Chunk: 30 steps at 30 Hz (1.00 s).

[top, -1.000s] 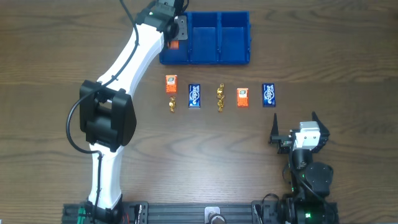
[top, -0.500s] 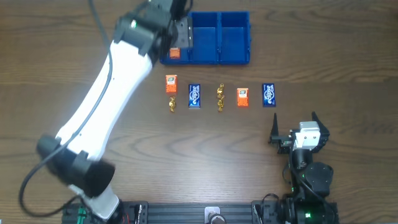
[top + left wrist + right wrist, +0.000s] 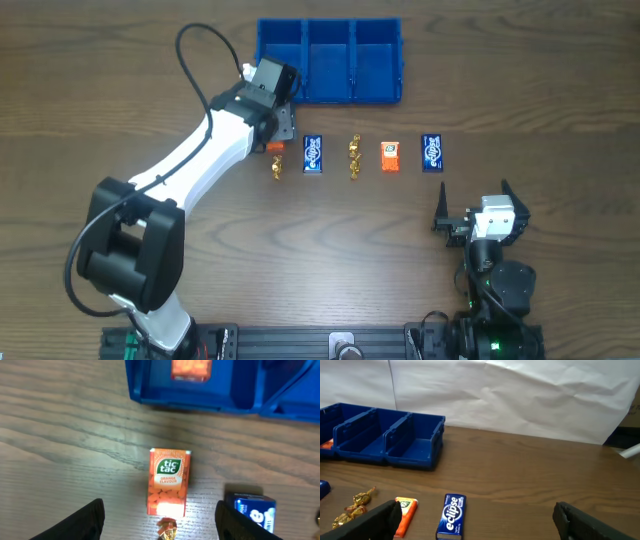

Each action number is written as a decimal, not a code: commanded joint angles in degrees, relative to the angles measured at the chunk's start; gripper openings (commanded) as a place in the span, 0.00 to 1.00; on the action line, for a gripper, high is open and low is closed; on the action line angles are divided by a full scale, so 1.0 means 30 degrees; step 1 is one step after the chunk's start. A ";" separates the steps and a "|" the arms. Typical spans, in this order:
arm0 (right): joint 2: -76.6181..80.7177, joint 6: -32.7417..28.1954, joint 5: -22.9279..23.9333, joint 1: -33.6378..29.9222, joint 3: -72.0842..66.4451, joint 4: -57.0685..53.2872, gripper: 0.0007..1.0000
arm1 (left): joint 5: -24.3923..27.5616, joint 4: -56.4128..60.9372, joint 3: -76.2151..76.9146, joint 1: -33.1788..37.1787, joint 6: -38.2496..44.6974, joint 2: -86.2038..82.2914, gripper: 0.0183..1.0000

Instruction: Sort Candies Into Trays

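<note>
Drew the left gripper (image 3: 160, 512) back from the blue tray (image 3: 330, 98), with one orange candy box (image 3: 190, 369) in its end compartment, to hang spread wide and empty over the second orange box (image 3: 169, 480), flat on the table (image 3: 90, 90) just beside a gold candy (image 3: 167, 530) and a blue pack (image 3: 254, 512), with the right gripper (image 3: 472, 200) likewise released, well apart.

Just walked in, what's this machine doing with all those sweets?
The left pincer, open, hovers over an orange candy box on the table, near the blue tray. In one tray compartment lies a second orange box. A row of blue mint boxes, gold-wrapped candies and a third orange box waits. The right pincer sits open and empty.
</note>
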 commanded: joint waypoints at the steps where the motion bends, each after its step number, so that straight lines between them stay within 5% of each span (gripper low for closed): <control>1: -0.0109 -0.0189 -0.0095 -0.0073 -0.0124 0.0022 1.00 | 0.1239 0.1071 -0.0197 0.0197 0.0080 0.1872 0.71; 13: -0.0117 -0.0189 -0.0095 -0.0073 -0.0124 0.0015 1.00 | 0.1982 0.1341 -0.0197 0.0634 0.0168 0.3300 0.65; 22: -0.0117 -0.0189 -0.0095 -0.0073 -0.0124 0.0022 1.00 | 0.2266 0.1596 -0.0022 0.0634 0.0291 0.3774 0.27; 30: -0.0117 -0.0189 -0.0095 -0.0073 -0.0124 0.0022 1.00 | 0.0801 -0.3162 0.5319 -0.0146 0.0729 0.3228 0.20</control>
